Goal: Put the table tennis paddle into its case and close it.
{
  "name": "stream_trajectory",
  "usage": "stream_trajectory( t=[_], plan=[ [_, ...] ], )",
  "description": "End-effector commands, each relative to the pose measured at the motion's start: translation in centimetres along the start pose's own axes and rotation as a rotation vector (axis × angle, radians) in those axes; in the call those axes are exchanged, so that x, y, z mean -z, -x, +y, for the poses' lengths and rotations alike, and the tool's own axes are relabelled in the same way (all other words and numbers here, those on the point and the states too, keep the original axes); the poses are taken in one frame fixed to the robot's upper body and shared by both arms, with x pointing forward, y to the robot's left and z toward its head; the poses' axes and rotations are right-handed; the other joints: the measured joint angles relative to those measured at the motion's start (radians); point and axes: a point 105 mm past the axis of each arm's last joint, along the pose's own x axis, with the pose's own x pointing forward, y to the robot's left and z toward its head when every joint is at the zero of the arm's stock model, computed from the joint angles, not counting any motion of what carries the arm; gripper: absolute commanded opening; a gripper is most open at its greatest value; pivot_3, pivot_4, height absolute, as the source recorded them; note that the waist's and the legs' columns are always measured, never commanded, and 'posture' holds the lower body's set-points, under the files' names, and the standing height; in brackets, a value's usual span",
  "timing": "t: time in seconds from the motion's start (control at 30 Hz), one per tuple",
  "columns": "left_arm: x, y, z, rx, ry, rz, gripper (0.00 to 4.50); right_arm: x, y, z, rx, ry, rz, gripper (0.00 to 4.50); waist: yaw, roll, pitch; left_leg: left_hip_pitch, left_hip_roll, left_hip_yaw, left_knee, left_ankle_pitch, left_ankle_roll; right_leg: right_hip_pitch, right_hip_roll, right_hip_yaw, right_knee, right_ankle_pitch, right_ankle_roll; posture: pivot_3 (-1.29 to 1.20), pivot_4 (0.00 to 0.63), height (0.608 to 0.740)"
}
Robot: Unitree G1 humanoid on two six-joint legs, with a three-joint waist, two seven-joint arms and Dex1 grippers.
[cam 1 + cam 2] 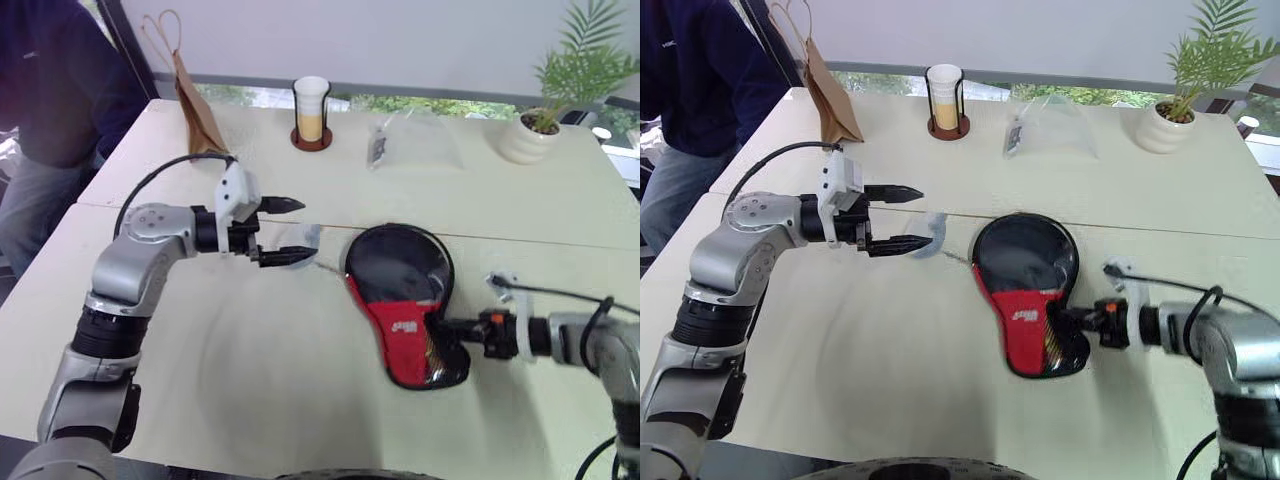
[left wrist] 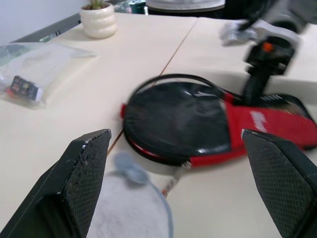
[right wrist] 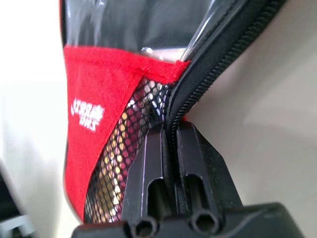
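- Right gripper [image 3: 170,148]: jaws clamped on the zipper edge of the case [image 1: 405,318].
- Paddle appears already inside; zip unfinished.
- Left gripper [image 1: 284,231]: jaws wide, empty, case just beyond them.

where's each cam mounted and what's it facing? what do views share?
Head stereo pair: looks forward and down over the table; both arms, left gripper, right gripper.
Left wrist: along its fingers toward the case.
Right wrist: fingers pinching the case's zipper edge.
Shared: the case, all views; potted plant, head and left wrist.
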Motion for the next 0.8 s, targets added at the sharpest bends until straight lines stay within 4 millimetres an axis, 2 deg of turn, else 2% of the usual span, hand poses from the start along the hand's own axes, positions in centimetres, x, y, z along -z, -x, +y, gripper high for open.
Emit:
stream_trajectory(
  t=[0.03, 0.17, 0.4, 0.5, 0.53, 0.6, 0.7, 0.8],
  plan=[
    [-0.8, -0.4, -0.3, 0.033, -0.039, -0.019, 4.4, 3.9, -0.9, 2.3, -0.045, -0.094, 0.083, 0.07, -0.001, -0.001, 0.0, 0.0, 0.0, 0.0, 0.0, 0.0, 0.0, 0.0, 0.0, 0.0, 0.0, 0.0, 0.0, 0.0, 0.15, 0.74],
    [-0.7, -0.8, -0.4, 0.066, -0.035, -0.018, 4.4, 6.0, -1.0, 3.5, -0.023, -0.162, 0.034, 0.07, -0.001, -0.003, -0.002, 0.001, 0.0, 0.0, -0.001, 0.0, 0.0, 0.0, 0.001, 0.0, 0.0, 0.0, 0.0, 0.0, 0.15, 0.74],
    [-0.6, -1.3, -0.3, 0.095, -0.035, -0.018, 4.4, 7.3, -1.1, 4.8, -0.02, -0.22, 0.007, 0.07, -0.002, -0.006, -0.005, 0.002, 0.0, 0.0, -0.001, 0.0, 0.001, 0.002, 0.001, 0.0, -0.001, 0.0, 0.0, 0.0, 0.15, 0.74],
    [-0.5, -1.4, -0.1, 0.096, -0.036, -0.018, 4.4, 7.4, -1.1, 4.3, 0.024, -0.237, -0.003, 0.07, -0.004, -0.006, -0.005, 0.002, 0.0, 0.0, -0.001, 0.0, 0.001, 0.002, 0.001, 0.0, -0.001, 0.0, 0.0, 0.0, 0.15, 0.74],
    [-0.4, -1.4, -0.1, 0.096, -0.036, -0.017, 4.4, 7.3, -1.0, 3.9, 0.043, -0.243, -0.013, 0.72, -0.005, -0.007, -0.005, 0.002, 0.0, 0.0, -0.001, 0.0, 0.001, 0.002, 0.001, 0.0, -0.001, 0.0, 0.0, 0.0, 0.15, 0.74],
    [-0.2, -1.3, -0.2, 0.096, -0.038, -0.01, 4.4, 6.8, -0.6, 3.3, 0.063, -0.248, -0.031, 1.43, -0.006, -0.007, -0.005, 0.002, 0.0, 0.0, -0.001, 0.0, 0.001, 0.002, 0.001, 0.0, -0.001, 0.0, 0.0, 0.0, 0.15, 0.74],
    [0.2, -1.1, -0.2, 0.089, -0.042, 0.003, 4.4, 5.9, 0.2, 2.2, 0.09, -0.228, -0.055, 2.82, -0.012, -0.009, -0.007, 0.004, 0.001, 0.0, -0.001, -0.001, 0.001, 0.004, 0.001, 0.0, -0.002, 0.0, 0.0, 0.0, 0.15, 0.74],
    [0.8, -0.6, -0.1, 0.076, -0.061, 0.033, 4.4, 4.8, 1.6, 0.4, 0.152, -0.18, -0.058, 4.23, -0.014, -0.01, -0.007, 0.009, 0.0, 0.0, -0.001, -0.002, 0.003, 0.011, 0.001, 0.0, -0.004, 0.0, 0.0, 0.0, 0.15, 0.74]
  ],
)
